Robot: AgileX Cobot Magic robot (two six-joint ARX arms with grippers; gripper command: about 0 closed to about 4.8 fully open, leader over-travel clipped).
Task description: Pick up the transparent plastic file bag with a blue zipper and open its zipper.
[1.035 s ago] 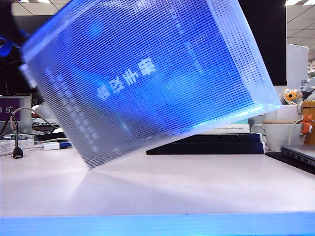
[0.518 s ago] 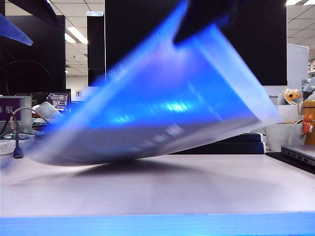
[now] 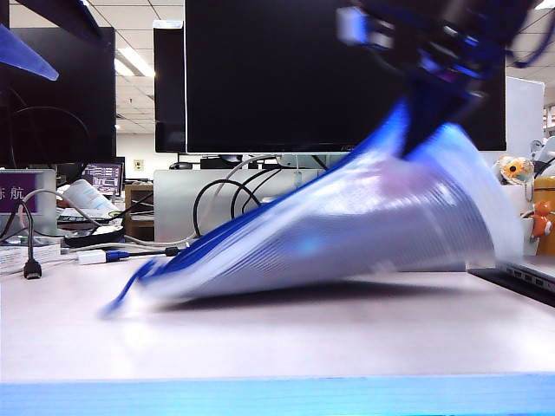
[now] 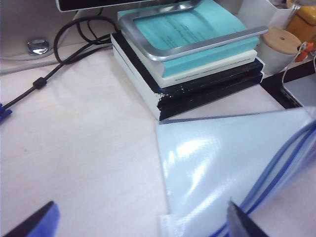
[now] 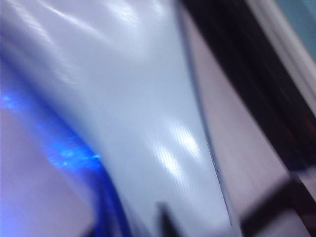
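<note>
I had the file bag lifted at one end only: its far corner hung from my right claw in front of the monitor, while the opposite end sagged onto the desk just ahead of that monitor. The right claw looked pinched on the bag's top edge, though motion blur kept me from telling how firmly its jaws met. My left claw stood spread wide and empty above the desk, with the bag's corner lying between its fingers and the stacked books under the monitor foot. The zipper ran down the raised edge; I judged it partly parted, but could not confirm it, so the opening step seemed unfinished.
</note>
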